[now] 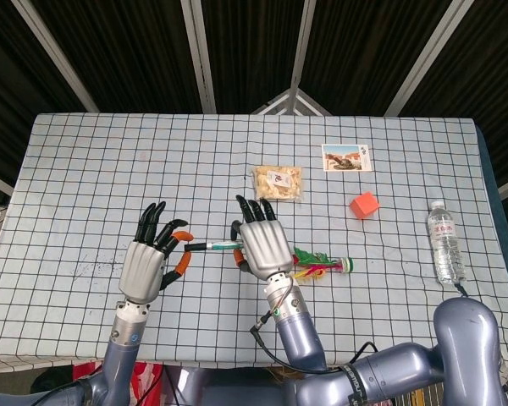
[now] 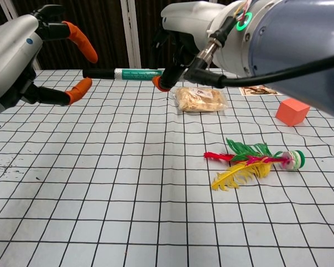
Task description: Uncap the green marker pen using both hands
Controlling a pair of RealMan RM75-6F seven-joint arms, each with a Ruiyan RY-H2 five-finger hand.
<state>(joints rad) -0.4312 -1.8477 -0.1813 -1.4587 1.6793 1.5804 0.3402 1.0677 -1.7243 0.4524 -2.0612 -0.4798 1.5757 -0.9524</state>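
Fingers point(image 2: 162, 82) gripping green marker pen point(image 2: 131, 73), left hand point(image 2: 16, 61) seemingly apart

Two silver robot hands with black, orange-tipped fingers show at lower centre: the left hand point(image 1: 148, 260) and the right hand point(image 1: 263, 244). Between them is one green marker pen with a black cap point(image 1: 213, 246). On the grid-checked desk point(image 1: 85, 169) lie:
- one clear packet of pale snacks point(image 1: 278, 183)
- one picture card point(image 1: 346, 157)
- one orange cube point(image 1: 365, 205)
- one clear plastic water bottle point(image 1: 445, 242)
- one feathered shuttlecock in red, yellow and green point(image 1: 322, 266)
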